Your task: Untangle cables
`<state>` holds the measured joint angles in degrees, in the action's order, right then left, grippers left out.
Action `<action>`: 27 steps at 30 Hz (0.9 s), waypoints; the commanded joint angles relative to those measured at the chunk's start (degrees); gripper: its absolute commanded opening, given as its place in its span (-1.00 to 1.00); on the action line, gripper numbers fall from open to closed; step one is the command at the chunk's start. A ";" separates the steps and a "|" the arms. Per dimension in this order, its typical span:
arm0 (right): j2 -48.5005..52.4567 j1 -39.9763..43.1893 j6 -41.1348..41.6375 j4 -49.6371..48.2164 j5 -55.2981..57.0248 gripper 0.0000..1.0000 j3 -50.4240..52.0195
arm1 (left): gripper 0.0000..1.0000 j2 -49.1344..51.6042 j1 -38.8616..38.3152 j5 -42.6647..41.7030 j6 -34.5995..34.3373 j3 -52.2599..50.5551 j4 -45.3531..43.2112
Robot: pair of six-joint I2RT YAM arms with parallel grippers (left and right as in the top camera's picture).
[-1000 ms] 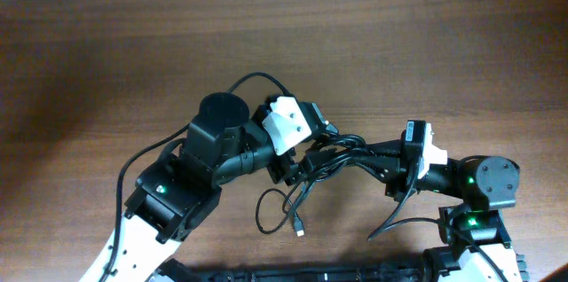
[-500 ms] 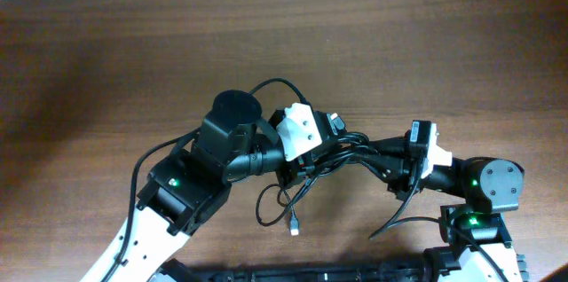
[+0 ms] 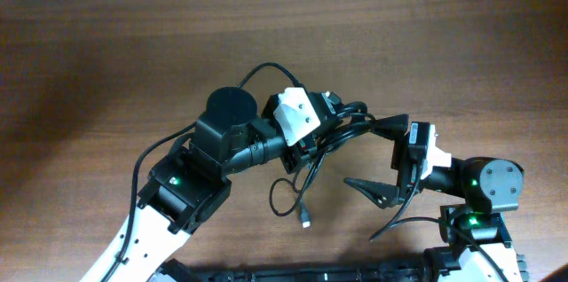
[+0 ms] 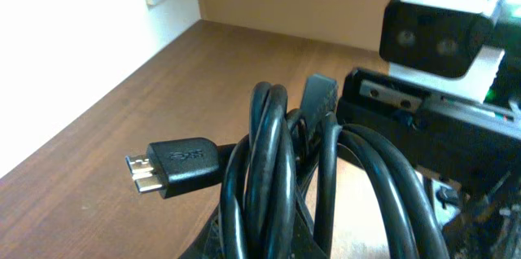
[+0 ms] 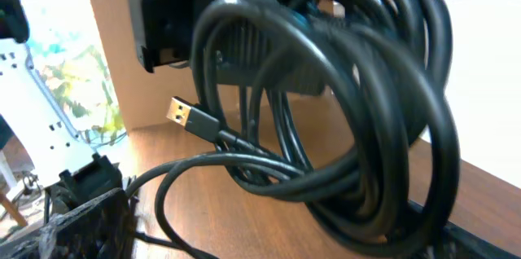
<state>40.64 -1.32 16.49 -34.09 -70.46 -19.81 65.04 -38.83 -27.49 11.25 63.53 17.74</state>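
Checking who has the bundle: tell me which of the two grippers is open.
The right gripper, its jaws spread wide apart. The left gripper, under the white camera block, is shut on the cables.

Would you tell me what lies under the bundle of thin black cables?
A loose loop and small plug over the brown wooden table; fingertips of the left gripper are hidden.

A looped bundle of black cables [image 5: 366, 129] hangs over the wooden bench [image 5: 244, 226], its USB plug [image 5: 183, 114] hanging toward the front.
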 commanded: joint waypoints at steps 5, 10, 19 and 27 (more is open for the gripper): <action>1.79 -0.42 5.49 3.85 13.16 0.93 -0.63 | -1.00 -3.61 0.37 2.93 -1.57 0.61 0.33; 1.79 -0.39 8.13 3.93 16.90 0.85 -0.63 | -1.00 -4.98 0.37 2.91 -1.60 0.59 1.95; 1.79 3.26 10.80 2.25 10.82 0.85 -0.63 | -1.00 -5.53 0.37 2.84 -4.17 0.59 3.34; 1.79 3.32 10.84 1.70 10.51 0.77 -0.63 | -1.00 -4.15 0.35 -7.91 -4.59 0.59 3.34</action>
<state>42.54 1.48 27.05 -32.16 -58.67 -19.81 60.64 -38.76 -29.41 7.68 63.53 21.50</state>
